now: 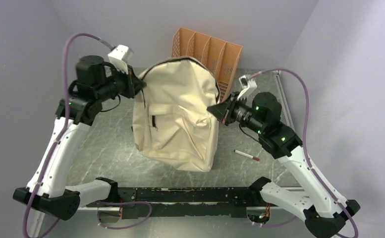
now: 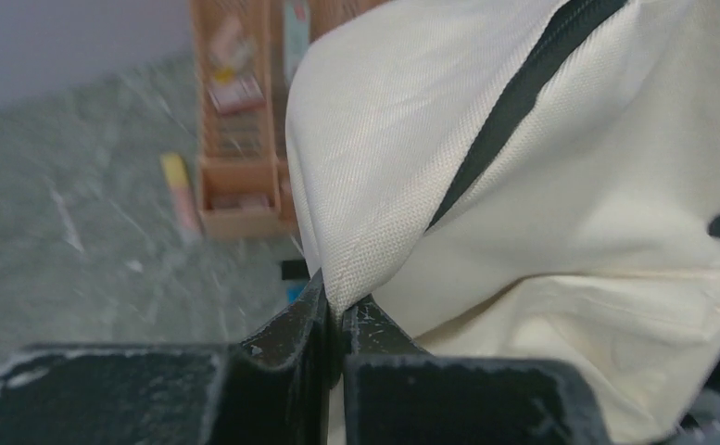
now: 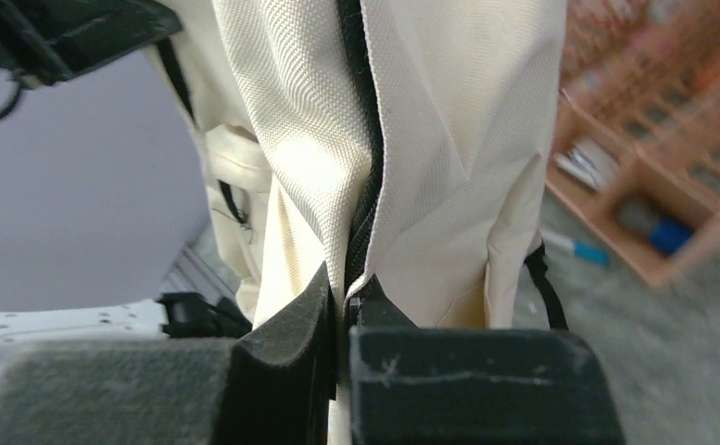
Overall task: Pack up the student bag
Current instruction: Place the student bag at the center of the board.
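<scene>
Tabletop [image 1: 106, 153] lies nearest, a pen [image 1: 247, 155] loose on it just right of the student bag [image 1: 178, 114]; the bag hangs over mid-table, held up between both arms; the left gripper [image 1: 139, 85] is clenched on a fold of cream fabric at its upper left edge; the right gripper [image 1: 214, 110] pinches the zipper seam on its right side; soft and limp, it will probably sag, so seams look the surest hold; an orange file organizer [image 1: 215, 52] stands behind.
</scene>
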